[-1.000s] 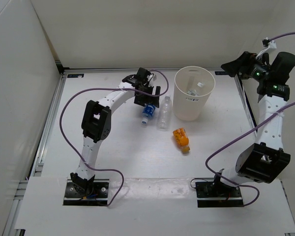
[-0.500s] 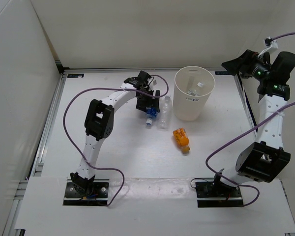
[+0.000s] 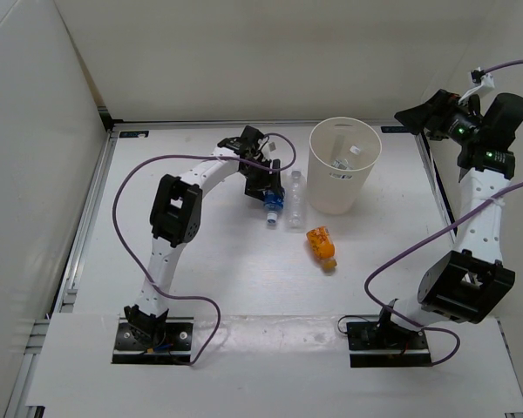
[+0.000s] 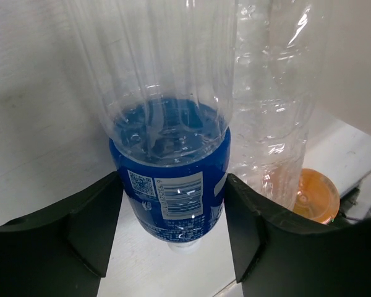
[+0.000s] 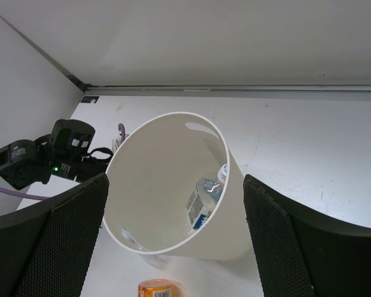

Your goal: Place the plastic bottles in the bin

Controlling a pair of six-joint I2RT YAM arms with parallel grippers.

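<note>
The orange bottle [image 3: 322, 245] lay on its side on the white counter [image 3: 227, 279], nearest the arm bases and apart from the rest. Beyond it, the left fingers [image 4: 93, 229] were closed on the blue-labelled bottle [image 4: 173, 185], one pressed to each side of the label, with the cap pointing toward the near edge. Whether the bottle was lifted off the counter could not be told. The plain clear bottle [image 3: 294, 198] lay just beside it on the right, close to the bin [image 3: 343, 196]. The bin stood upright with the white-and-blue-labelled bottle [image 5: 204, 198] inside. The right fingers [image 5: 55, 247] were spread wide and empty, high over the far right corner.
</note>
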